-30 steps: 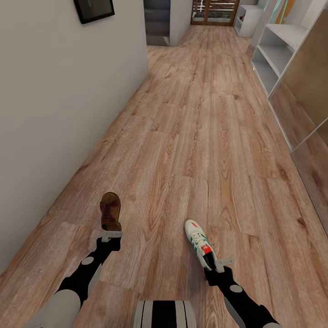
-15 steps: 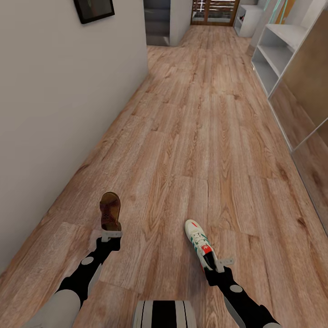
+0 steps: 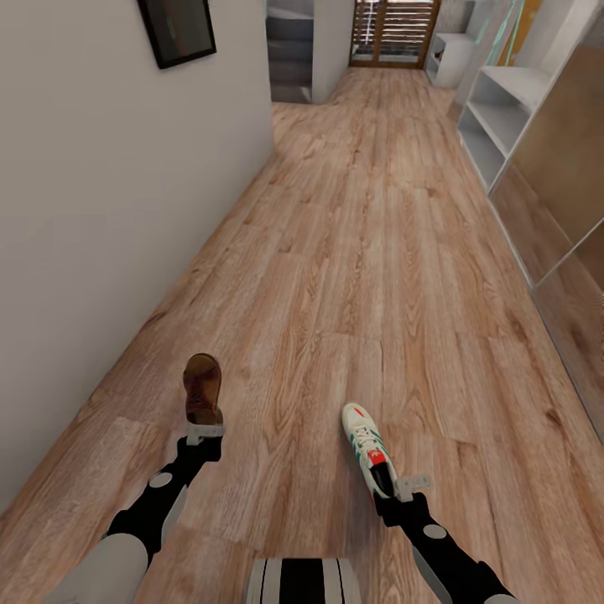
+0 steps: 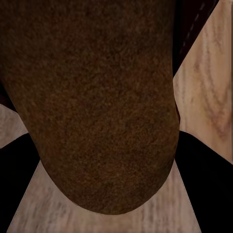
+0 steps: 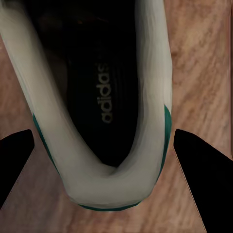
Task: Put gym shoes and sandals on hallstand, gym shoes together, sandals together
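You looked down a long corridor of light wood-plank floor (image 3: 369, 252), with both arms reaching forward low in the head view. Your left gripper (image 3: 204, 434) was clamped on the heel of a brown sandal (image 3: 203, 388), which pointed ahead; in the left wrist view the sandal's brown sole (image 4: 97, 97) sat between the two dark fingers (image 4: 206, 179). Your right gripper (image 3: 403, 488) was closed on the heel of a white gym shoe (image 3: 366, 445) with green stripes and a red tongue label, toe aimed ahead and slightly left; the right wrist view looked into its dark insole (image 5: 97, 87), with a finger (image 5: 201, 165) at each side of the heel. An off-white wall (image 3: 101, 235) ran close along your left, carrying a black-framed picture (image 3: 178, 29). On your right stood glossy wardrobe doors (image 3: 558, 168), then pale grey-white open shelves (image 3: 503, 109). Further off, a low pale unit (image 3: 449, 54) sat near wood-framed glass doors (image 3: 394, 29) at the corridor's end.
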`<state>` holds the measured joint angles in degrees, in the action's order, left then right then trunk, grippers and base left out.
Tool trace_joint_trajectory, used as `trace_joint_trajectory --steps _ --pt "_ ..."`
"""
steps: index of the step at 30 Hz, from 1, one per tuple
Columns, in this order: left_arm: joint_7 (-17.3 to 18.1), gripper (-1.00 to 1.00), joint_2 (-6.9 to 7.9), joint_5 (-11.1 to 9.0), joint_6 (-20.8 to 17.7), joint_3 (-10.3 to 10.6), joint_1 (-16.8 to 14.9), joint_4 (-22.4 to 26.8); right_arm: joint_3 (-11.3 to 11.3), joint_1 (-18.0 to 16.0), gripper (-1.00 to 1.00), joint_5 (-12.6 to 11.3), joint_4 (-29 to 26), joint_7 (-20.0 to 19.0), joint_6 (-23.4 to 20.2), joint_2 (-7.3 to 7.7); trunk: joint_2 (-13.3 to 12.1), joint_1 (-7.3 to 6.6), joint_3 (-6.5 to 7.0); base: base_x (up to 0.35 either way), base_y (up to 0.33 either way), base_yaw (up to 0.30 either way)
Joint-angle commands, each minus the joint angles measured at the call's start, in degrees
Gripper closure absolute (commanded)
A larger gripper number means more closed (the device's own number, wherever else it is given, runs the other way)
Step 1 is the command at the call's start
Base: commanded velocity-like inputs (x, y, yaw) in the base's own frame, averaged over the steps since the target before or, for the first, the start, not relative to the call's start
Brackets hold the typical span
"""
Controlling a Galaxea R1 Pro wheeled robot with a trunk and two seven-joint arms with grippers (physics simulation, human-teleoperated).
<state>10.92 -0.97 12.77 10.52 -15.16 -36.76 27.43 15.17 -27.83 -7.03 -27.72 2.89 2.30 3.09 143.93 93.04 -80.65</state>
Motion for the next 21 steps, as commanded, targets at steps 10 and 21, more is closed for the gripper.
trace_joint_trajectory --steps 10,21 --pt "0.33 1.0 0.14 0.53 0.24 -0.38 0.2 -0.14 0.56 -0.03 1.0 -0.62 -0.23 0.23 0.34 0.07 -0.12 -0.26 2.19 0.0 0.0 0.0" --pt "-1.84 1.0 0.85 1.11 1.11 -1.01 8.06 0.0 0.56 -0.03 1.0 -0.33 -0.89 0.5 4.27 -0.14 -0.27 -0.55 4.96 0.0 0.0 -0.028"
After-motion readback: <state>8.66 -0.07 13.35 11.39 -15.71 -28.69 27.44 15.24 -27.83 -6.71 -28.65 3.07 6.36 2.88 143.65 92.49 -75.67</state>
